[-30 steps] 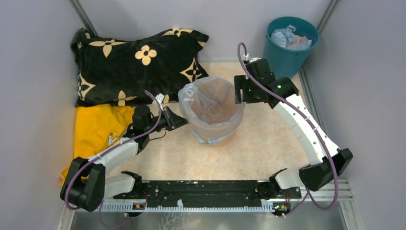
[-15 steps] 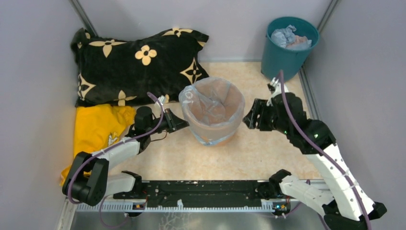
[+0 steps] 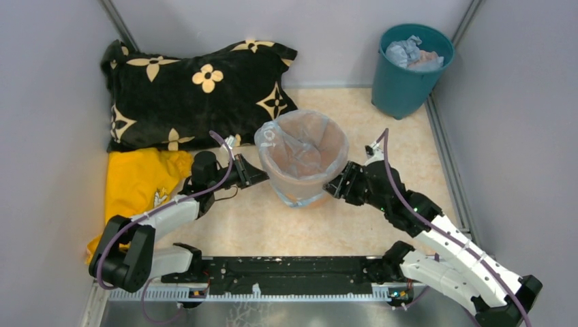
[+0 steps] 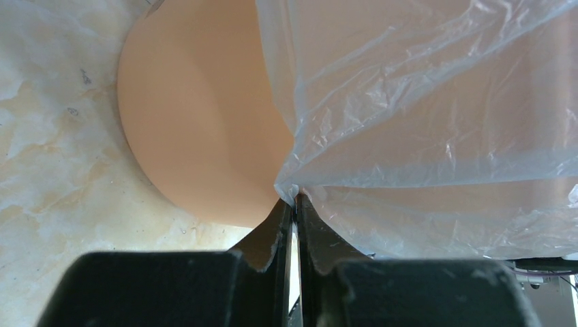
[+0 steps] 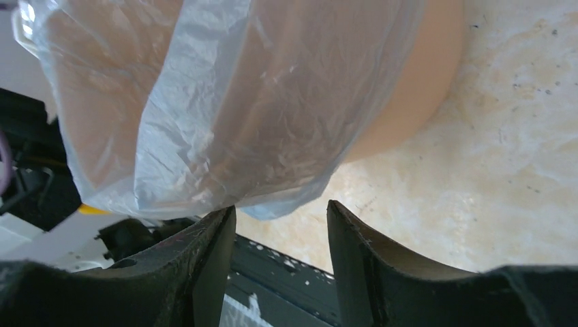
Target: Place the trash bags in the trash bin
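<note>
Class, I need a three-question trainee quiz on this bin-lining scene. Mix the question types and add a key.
1. Fill in: the trash bag is draped over the ____-coloured trash bin.
2. True or false: the left gripper is shut on the trash bag.
3. Multiple choice: the right gripper is A) open at the trash bag's lower edge, B) shut on the trash bin's rim, C) clamped on the left gripper.
Key: 1 peach-orange; 2 true; 3 A.
</note>
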Robot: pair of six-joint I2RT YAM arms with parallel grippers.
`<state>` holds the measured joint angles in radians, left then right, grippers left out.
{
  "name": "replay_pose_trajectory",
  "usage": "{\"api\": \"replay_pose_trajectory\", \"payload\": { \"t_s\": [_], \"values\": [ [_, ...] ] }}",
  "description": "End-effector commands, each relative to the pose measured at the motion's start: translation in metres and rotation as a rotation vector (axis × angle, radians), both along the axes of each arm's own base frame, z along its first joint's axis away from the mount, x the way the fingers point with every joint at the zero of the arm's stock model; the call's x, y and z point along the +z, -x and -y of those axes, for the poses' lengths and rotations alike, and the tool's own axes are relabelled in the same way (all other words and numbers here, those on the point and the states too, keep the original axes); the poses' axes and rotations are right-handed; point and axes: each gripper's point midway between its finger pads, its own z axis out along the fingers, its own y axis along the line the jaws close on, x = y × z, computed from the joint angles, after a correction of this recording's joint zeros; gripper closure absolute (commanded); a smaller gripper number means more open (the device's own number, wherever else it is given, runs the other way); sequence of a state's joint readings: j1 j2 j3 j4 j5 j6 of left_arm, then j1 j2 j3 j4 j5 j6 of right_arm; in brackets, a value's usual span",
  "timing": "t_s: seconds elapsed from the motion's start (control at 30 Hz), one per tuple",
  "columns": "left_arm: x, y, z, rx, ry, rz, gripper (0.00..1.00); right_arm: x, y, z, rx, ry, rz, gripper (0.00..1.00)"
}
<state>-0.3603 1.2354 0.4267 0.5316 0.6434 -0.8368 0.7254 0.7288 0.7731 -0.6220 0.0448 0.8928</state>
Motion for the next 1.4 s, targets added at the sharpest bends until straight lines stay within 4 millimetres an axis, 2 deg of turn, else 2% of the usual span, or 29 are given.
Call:
{"api": "replay_pose_trajectory", "payload": {
  "t_s": [0.0,0.23,0.37,0.67,0.77,0.87,1.37],
  "values": [
    [0.019,-0.001,0.005,-0.029,0.024,0.065,0.88,0.036,-0.023,-0.013,-0.104,-0.201,0.108,0.49],
    [0.022,-0.001,0.006,-0.03,0.03,0.071,0.88,0.014,-0.028,-0.01,-0.17,-0.179,0.059,0.51],
    [0.023,-0.001,0.006,-0.03,0.034,0.071,0.88,0.001,-0.029,-0.006,-0.202,-0.164,0.038,0.56],
    [0.027,0.0,0.006,-0.035,0.036,0.082,0.88,-0.018,-0.035,-0.005,-0.257,-0.191,0.027,0.77],
    [0.029,0.001,0.006,-0.037,0.034,0.085,0.88,-0.021,-0.037,-0.003,-0.278,-0.198,0.028,0.93],
    [0.03,0.001,0.005,-0.036,0.033,0.086,0.88,-0.027,-0.037,0.0,-0.291,-0.183,0.023,1.0],
    [0.028,0.003,0.004,-0.032,0.025,0.085,0.89,-0.082,-0.03,0.009,-0.324,-0.131,-0.045,1.0]
  ]
}}
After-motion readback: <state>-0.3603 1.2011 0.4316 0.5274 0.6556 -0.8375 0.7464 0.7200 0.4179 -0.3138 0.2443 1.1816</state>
